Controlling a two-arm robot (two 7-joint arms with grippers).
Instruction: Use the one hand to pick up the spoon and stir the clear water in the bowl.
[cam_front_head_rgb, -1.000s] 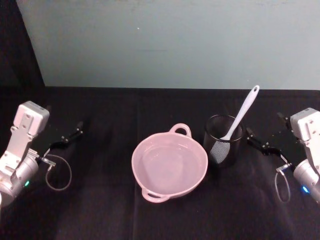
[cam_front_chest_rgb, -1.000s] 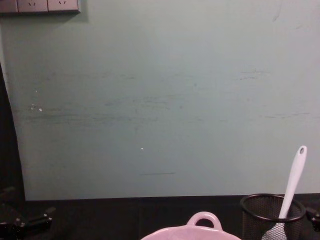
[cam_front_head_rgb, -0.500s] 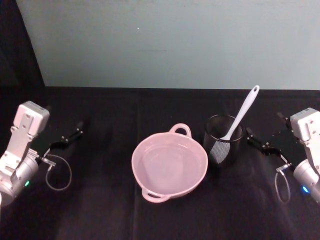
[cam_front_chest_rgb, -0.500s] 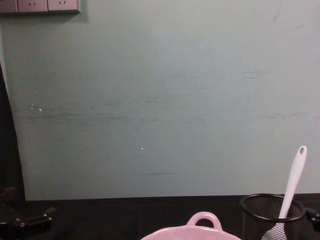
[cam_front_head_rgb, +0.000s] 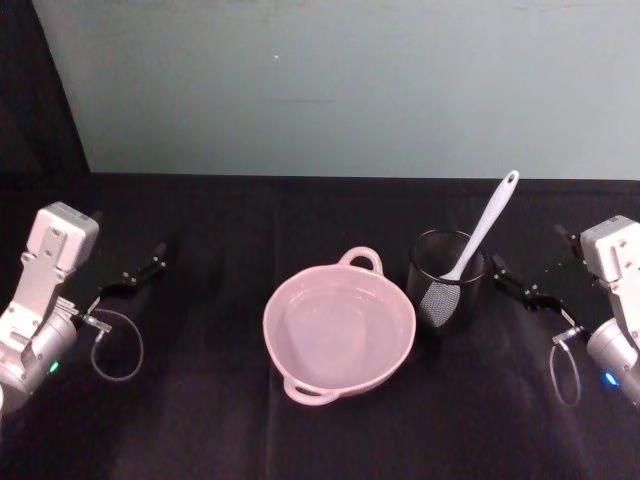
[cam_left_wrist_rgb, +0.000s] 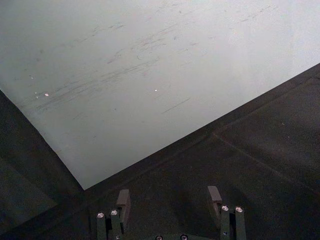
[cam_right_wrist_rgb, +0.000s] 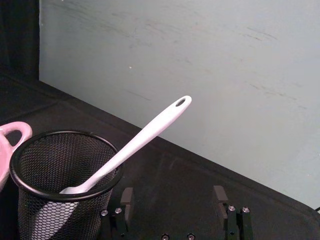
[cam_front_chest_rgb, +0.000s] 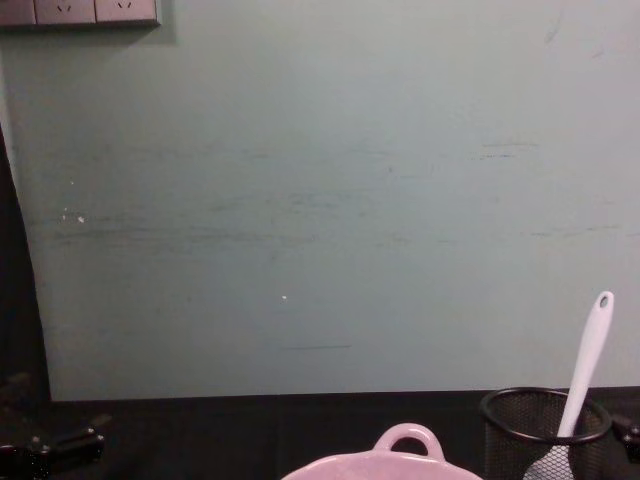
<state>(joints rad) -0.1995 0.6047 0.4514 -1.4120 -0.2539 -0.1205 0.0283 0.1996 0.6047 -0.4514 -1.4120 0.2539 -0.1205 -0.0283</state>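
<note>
The white spoon (cam_front_head_rgb: 486, 226) stands head down in a black mesh cup (cam_front_head_rgb: 446, 293), its handle leaning up and to the right. In the right wrist view the spoon (cam_right_wrist_rgb: 145, 135) slants out of the cup (cam_right_wrist_rgb: 44, 200) just ahead of my right gripper (cam_right_wrist_rgb: 173, 195), which is open and holds nothing. The pale pink bowl (cam_front_head_rgb: 276, 305) with clear water sits at the table's middle, left of the cup. My right gripper (cam_front_head_rgb: 528, 248) hangs right of the cup. My left gripper (cam_front_head_rgb: 130, 264) rests open at the far left (cam_left_wrist_rgb: 169, 196), away from the bowl.
A black cloth covers the table (cam_front_head_rgb: 200, 420). A pale green wall (cam_front_head_rgb: 320, 80) stands close behind it. In the chest view the bowl's loop handle (cam_front_chest_rgb: 407, 440), the cup (cam_front_chest_rgb: 512, 440) and the spoon (cam_front_chest_rgb: 588, 358) line the bottom edge. A wall socket (cam_front_chest_rgb: 80, 10) is at the top left.
</note>
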